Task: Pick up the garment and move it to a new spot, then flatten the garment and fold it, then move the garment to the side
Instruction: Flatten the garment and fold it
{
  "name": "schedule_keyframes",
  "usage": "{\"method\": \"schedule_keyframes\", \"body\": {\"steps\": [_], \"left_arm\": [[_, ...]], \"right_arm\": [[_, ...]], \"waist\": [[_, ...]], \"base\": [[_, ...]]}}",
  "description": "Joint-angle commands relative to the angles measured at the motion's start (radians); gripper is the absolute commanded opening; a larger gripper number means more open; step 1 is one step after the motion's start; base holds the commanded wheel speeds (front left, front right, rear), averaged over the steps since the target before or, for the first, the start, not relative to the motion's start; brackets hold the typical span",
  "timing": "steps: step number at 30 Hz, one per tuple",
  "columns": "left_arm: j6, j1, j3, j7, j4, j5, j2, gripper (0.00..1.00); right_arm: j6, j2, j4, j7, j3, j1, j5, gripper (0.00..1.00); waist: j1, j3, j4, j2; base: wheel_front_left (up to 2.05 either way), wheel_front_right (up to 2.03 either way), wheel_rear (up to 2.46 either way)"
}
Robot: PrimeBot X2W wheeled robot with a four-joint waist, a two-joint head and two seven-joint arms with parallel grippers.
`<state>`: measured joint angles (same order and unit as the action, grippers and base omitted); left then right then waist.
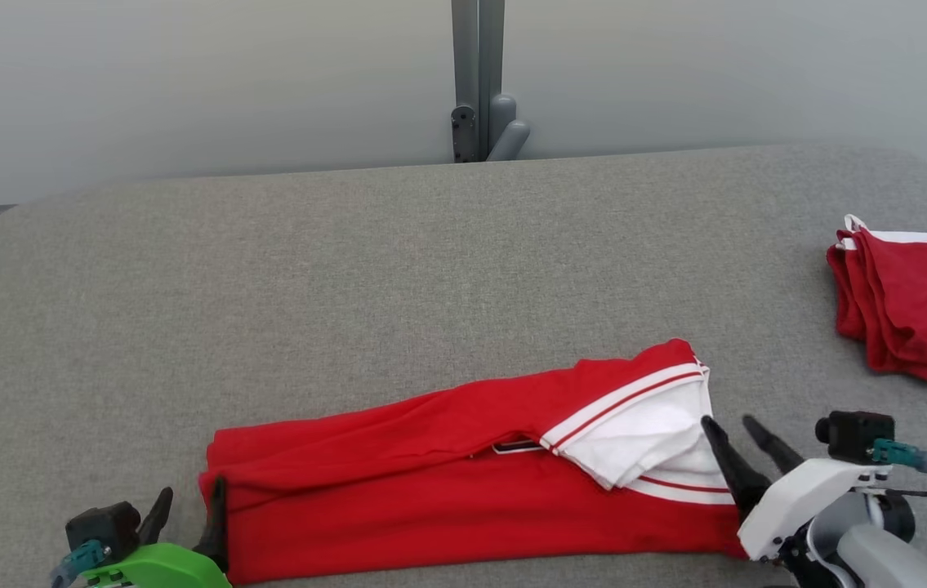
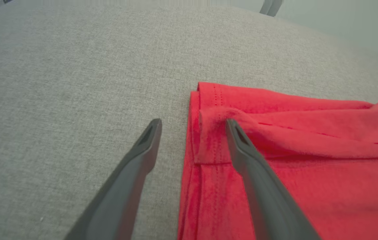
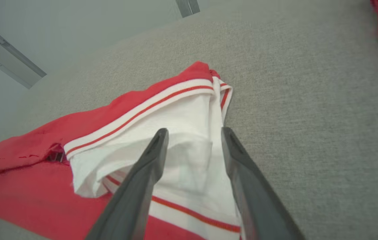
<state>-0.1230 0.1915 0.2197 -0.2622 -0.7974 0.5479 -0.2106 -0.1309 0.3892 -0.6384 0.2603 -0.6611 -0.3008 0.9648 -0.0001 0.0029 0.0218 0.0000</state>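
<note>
A red garment (image 1: 447, 482) with a white, red-striped collar (image 1: 643, 425) lies folded lengthwise into a long band near the front edge of the grey surface. At its left end my left gripper (image 1: 189, 502) stands open, one finger on the red hem (image 2: 208, 133) and the other over bare grey cloth. My right gripper (image 1: 731, 431) is open at the collar end, its fingers (image 3: 155, 150) spread over the white collar fabric (image 3: 189, 133), with nothing pinched between them.
A second red garment with white trim (image 1: 912, 310) lies folded at the right edge of the grey padded surface (image 1: 349, 269). A grey post (image 1: 478, 82) stands behind the far edge against the pale wall.
</note>
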Motion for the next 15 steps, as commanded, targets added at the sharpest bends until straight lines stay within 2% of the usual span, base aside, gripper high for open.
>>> {"method": "schedule_keyframes", "body": {"steps": [1,8,15], "left_arm": [[0.014,-0.021,-0.027,-0.003,0.019,-0.027,0.000,1.00],[0.061,-0.102,-0.146,-0.003,0.128,-0.161,0.038,1.00],[0.063,-0.170,-0.226,-0.003,0.244,-0.282,0.097,1.00]], "right_arm": [[0.001,0.007,0.010,0.005,0.038,0.014,-0.015,1.00],[0.001,-0.015,0.068,0.005,0.216,0.097,-0.164,1.00],[0.001,-0.074,0.064,0.005,0.316,0.146,-0.288,1.00]], "waist": [[0.0001,-0.002,0.000,0.0000],[0.0001,-0.018,0.000,0.0000],[0.0001,-0.033,0.014,0.0000]], "base": [[0.00,0.00,0.00],[0.00,0.00,0.00],[0.00,0.00,0.00]]}}
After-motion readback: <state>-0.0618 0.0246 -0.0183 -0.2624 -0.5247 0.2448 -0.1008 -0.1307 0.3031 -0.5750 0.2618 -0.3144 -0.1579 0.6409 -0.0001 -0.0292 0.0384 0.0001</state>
